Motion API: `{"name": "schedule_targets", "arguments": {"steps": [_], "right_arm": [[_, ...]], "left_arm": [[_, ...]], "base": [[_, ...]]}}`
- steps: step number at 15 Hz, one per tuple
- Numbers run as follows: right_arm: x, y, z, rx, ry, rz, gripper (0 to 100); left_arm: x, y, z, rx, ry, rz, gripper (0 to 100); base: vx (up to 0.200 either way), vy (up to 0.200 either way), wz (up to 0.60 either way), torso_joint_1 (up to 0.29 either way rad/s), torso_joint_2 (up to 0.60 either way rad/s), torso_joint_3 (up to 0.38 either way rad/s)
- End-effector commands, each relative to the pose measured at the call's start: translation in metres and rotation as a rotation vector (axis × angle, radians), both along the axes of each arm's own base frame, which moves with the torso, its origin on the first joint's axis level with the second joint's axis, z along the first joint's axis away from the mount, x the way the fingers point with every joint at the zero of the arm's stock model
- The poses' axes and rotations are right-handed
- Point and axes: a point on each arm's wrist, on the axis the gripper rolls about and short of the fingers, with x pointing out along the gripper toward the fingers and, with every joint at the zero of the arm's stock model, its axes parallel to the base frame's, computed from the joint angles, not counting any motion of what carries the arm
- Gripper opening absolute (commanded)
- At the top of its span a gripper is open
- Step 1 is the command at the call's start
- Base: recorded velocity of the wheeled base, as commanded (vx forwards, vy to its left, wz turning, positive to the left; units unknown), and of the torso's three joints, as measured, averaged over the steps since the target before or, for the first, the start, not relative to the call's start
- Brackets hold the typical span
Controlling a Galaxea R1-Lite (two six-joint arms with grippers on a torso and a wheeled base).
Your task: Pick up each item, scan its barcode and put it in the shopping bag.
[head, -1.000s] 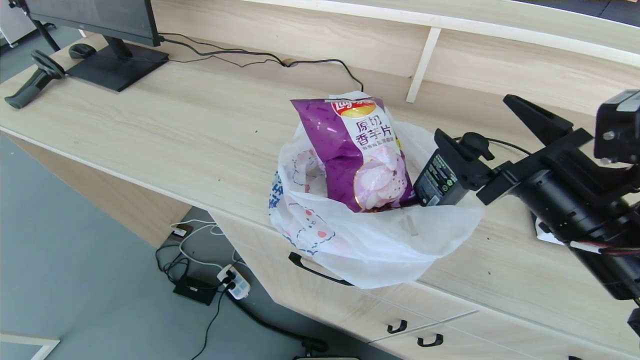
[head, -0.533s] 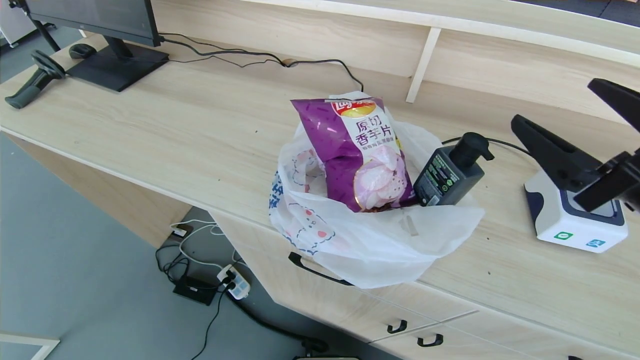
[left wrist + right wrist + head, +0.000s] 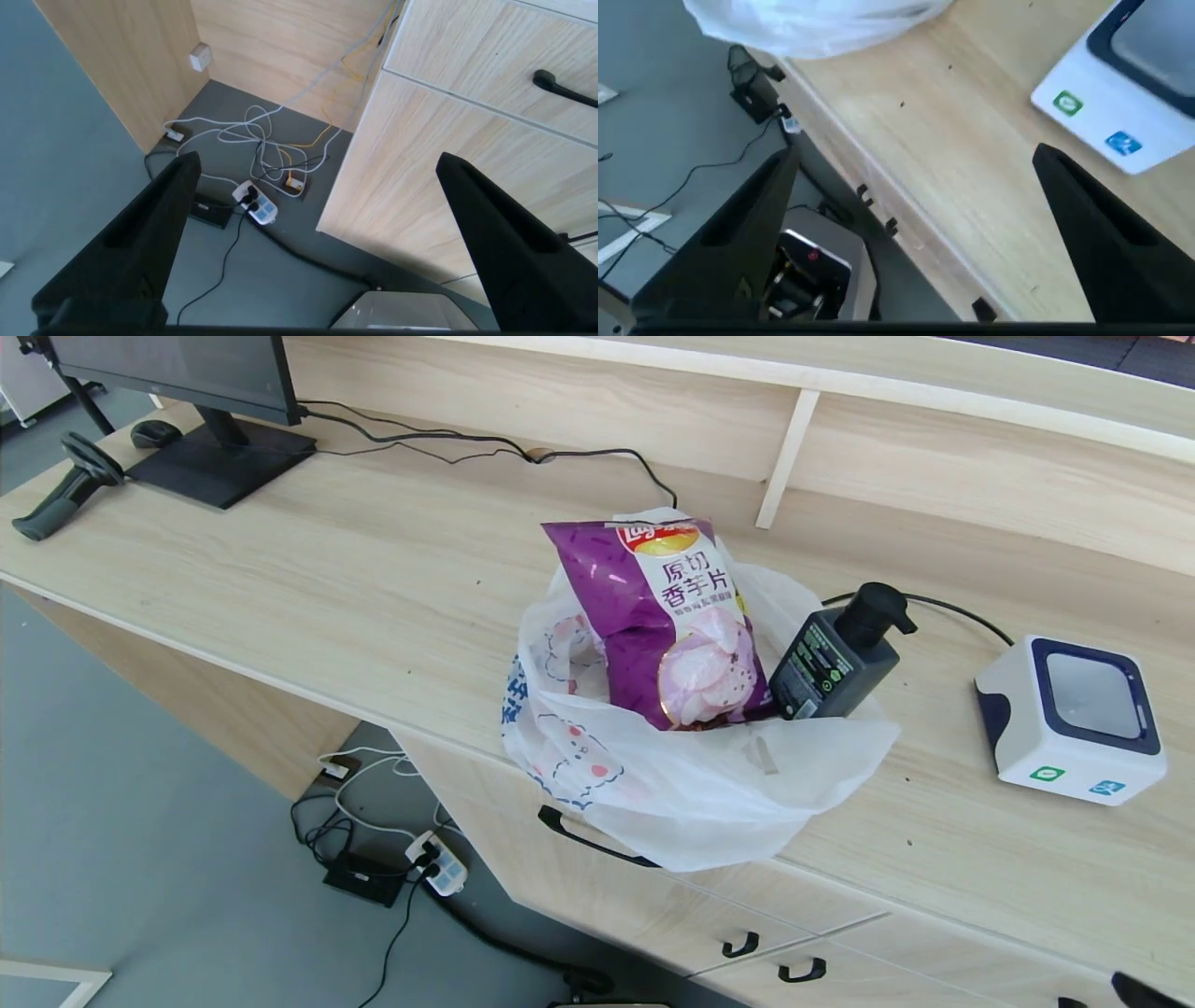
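Head view: the white plastic shopping bag slumps open on the pale wooden table. A purple crisp packet and a dark grey pump bottle lean together inside it, likely steadying each other. A white box scanner sits near.

Left wrist view: left pincer spread, empty, low beside the wooden drawers.

Right wrist view: right pincer spread, empty, over the table's front edge.

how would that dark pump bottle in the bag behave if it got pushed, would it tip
Probably tips easily: the pump bottle sits tilted beside the chip bag, not upright. The thin shopping bag around it looks floppy, so it likely gives little support. Its rigid-looking body should hold shape when gripped.
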Motion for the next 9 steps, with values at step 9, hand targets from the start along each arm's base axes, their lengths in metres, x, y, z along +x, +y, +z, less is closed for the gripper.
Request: {"name": "schedule_targets", "arguments": {"steps": [9], "right_arm": [[-0.031,-0.016,-0.098,0.069,0.232,0.072,100]], "left_arm": [[0.0,0.0,0.0,0.0,0.0,0.0,100]], "base": [[0.0,0.0,0.0,0.0,0.0,0.0]]}}
